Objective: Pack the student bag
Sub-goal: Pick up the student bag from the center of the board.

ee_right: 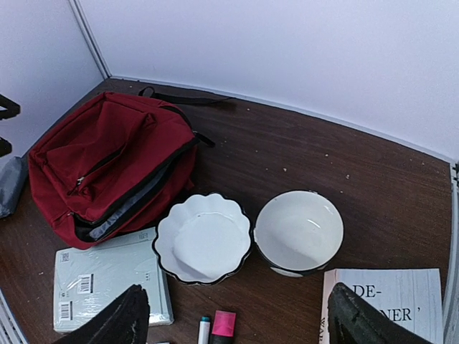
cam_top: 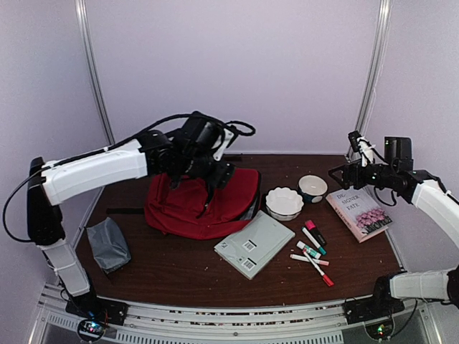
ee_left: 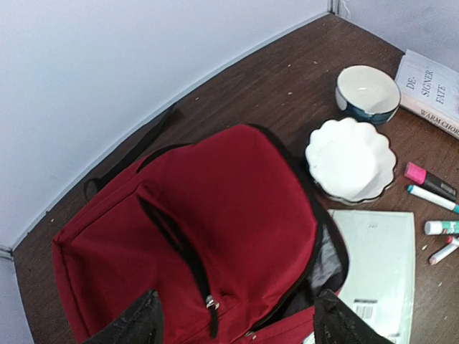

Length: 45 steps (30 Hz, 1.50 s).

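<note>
First, the top view. The left gripper (cam_top: 195, 185) hangs directly over the student bag (cam_top: 188, 213) with its fingers spread wide and nothing held. I cannot tell from this view whether the tips touch the fabric. The bag lies flat beneath it. A grey pouch (cam_top: 107, 244) sits well off to that gripper's left, nearer the arm bases. The right gripper (cam_top: 338, 172) is up in the air, well apart from the bag. A book (cam_top: 361, 213) is below it, and a round bowl (cam_top: 313, 188) is just to its left and lower. A scalloped white dish (cam_top: 284, 203) lies past the bowl, just beside the bag. A pale green flat packet (cam_top: 254, 244) and loose markers (cam_top: 313, 251) lie nearer the bases.

Left wrist view. Both fingers (ee_left: 133, 324) show at the bottom edge, far apart and empty. The red bag fills the space between and ahead of them. Its main zipper gapes by the right finger, showing grey lining. The dish is ahead to the right, with the bowl beyond it.

Right wrist view. The fingers (ee_right: 107, 319) are wide apart and empty. The dish and bowl sit side by side ahead, between the fingers. The bag is ahead to the left with its zipper open. A corner of the book is by the right finger.
</note>
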### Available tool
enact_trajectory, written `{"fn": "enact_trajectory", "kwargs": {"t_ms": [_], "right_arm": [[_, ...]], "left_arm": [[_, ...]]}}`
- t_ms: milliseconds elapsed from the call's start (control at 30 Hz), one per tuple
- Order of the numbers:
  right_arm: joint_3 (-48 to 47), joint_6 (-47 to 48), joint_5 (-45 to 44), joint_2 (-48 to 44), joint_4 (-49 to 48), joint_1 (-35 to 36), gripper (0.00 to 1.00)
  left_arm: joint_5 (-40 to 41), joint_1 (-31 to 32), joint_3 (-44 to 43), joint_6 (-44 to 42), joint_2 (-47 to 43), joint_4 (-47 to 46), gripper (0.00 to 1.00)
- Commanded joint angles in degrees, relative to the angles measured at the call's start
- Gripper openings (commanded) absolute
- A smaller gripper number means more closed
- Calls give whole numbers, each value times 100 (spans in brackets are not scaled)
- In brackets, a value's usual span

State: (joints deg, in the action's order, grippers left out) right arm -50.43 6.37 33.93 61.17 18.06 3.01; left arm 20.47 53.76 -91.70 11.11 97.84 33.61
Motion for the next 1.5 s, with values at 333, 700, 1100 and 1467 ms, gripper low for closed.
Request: {"fn": "enact_trajectory", "kwargs": {"t_ms": [333,700,1100,1467], "right_arm": [[147,113,946,-283,-367,-63,85],[-30,238,972,150,-106,-63,84],[-96,329,1002,221,3,-63,83],[-133,351,1126,223,68,-63,83]], "left_arm": [[1396,516,-3106,1264,3365,949,73],[981,319,-3230,1483,4011,402,61],[380,304,-2605,1627,3408,-522,74],[305,222,-3284,1935,4043,93,54]]}}
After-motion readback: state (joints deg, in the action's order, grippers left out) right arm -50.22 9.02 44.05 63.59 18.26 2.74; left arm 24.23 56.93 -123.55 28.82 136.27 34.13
